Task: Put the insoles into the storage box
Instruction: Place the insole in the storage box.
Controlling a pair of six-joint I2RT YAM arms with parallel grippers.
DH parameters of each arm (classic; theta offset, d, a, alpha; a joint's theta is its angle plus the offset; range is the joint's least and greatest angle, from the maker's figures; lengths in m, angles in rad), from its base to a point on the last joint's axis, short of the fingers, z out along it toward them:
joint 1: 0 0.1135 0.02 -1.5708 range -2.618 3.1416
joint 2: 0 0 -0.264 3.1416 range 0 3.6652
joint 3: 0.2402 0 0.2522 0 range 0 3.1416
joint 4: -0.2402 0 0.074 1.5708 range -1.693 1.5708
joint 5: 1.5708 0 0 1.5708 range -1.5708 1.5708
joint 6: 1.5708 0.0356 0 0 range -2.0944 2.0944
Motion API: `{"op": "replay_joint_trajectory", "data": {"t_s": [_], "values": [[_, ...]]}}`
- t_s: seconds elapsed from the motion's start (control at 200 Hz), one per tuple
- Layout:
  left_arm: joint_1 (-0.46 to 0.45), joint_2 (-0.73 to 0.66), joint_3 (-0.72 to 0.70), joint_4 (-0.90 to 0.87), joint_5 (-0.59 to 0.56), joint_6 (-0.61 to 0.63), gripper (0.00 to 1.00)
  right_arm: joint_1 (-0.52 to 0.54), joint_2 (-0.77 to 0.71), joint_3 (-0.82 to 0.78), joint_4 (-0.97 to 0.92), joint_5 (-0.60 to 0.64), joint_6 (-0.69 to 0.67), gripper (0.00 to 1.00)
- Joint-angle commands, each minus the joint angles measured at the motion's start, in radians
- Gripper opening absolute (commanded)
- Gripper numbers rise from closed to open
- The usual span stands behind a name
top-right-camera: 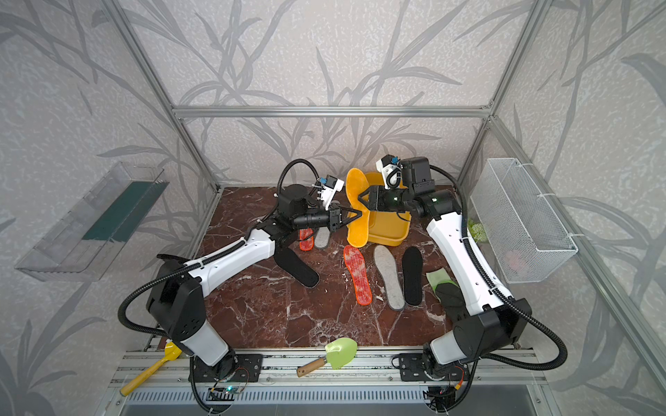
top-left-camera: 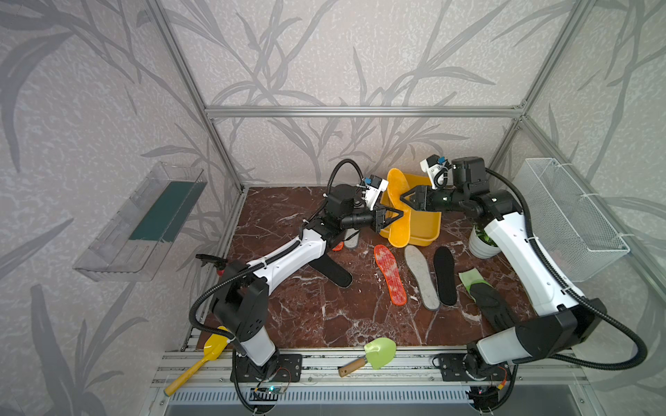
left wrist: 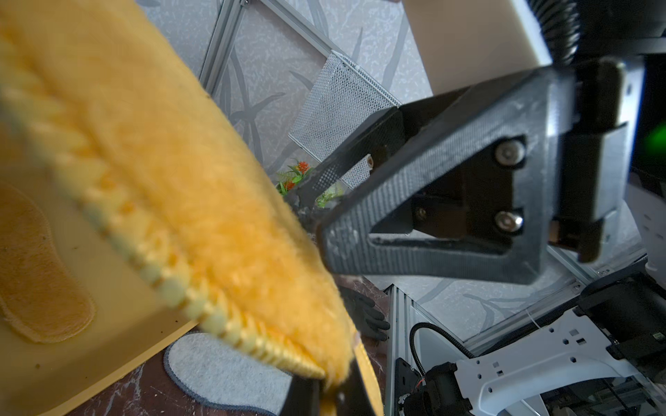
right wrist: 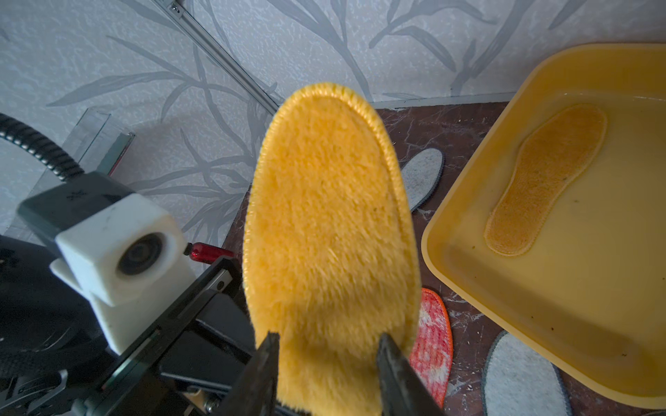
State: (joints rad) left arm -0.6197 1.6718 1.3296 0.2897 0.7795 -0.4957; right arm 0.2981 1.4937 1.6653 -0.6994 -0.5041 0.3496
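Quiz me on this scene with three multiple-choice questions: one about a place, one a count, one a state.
1. Where is the flat orange insole? A shallow yellow plastic tub; B white wire basket; C clear wall bin.
2. Grey felt insoles on the marble table: A one; B two; C four.
3. The fuzzy yellow-orange insole is: A lying flat; B in the basket; C pinched by the left gripper.
Answers: A, it lies on the tub's floor; B, two show in both top views; C, shut jaws grip its edge.
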Motion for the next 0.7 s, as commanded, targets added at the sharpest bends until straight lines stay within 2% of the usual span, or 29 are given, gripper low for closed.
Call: {"op": "replay_joint_trajectory", "data": {"t_s": [0.0,0.165,0.31,0.515,0.695], "values": [[0.0,-0.004,0.034,0.008,0.015,0.03,0.0,-0.002,0.0,0.012,-0.001,0.028,0.007,0.43],[0.001,-0.024,0.032,-0.041,-0.01,0.073,0.0,-0.005,-0.044,-0.027,-0.013,0.103,0.004,0.46],[0.001,-0.035,0.022,-0.016,-0.005,0.071,0.0,-0.023,-0.07,-0.078,0.025,0.104,0.035,0.5],[-0.002,-0.016,0.039,0.016,0.013,0.042,0.0,-0.03,-0.047,-0.078,0.038,0.024,0.041,0.51],[-0.008,0.0,0.045,0.025,0.013,0.036,0.0,-0.03,-0.029,-0.077,0.059,-0.036,0.061,0.44]]}}
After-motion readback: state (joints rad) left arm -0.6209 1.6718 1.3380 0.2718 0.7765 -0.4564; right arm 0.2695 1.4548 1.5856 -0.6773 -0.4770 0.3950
